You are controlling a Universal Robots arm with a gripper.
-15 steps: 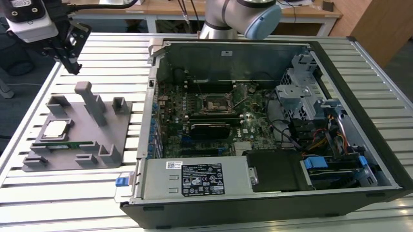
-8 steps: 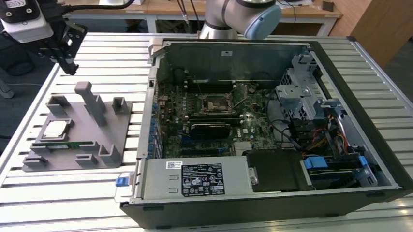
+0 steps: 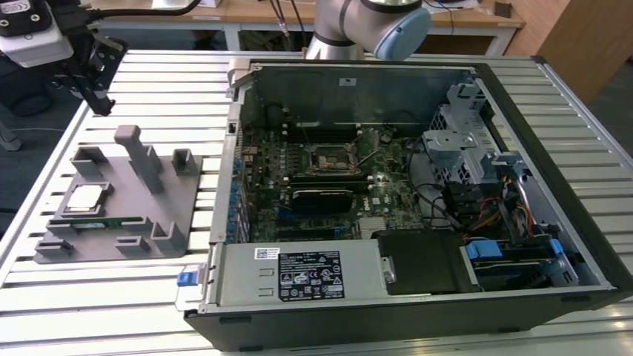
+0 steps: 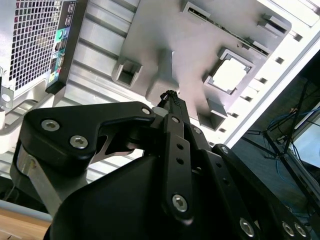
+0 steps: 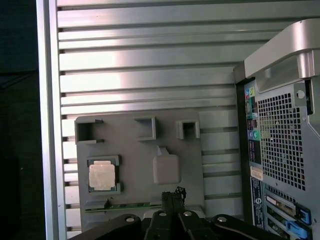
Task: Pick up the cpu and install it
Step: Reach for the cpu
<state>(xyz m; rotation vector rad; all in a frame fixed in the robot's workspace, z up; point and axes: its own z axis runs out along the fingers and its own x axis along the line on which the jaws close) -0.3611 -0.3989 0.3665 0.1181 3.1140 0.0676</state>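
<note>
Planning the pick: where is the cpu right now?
On the exterior view's left, the cpu lies in a square pocket of the grey tray, beside the green memory stick.

1 cpu (image 3: 83, 197), 1 memory stick (image 3: 104, 222), 1 grey tray (image 3: 133, 204), 1 computer case (image 3: 396, 315)

Grey tray (image 3: 127, 209) beside open computer case (image 3: 327, 90)

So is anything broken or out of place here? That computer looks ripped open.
Nothing stands out. The computer case lies on its side with the panel off. The cpu sits flat and square in its pocket on the grey tray, the memory stick straight in its slot beside it.
</note>
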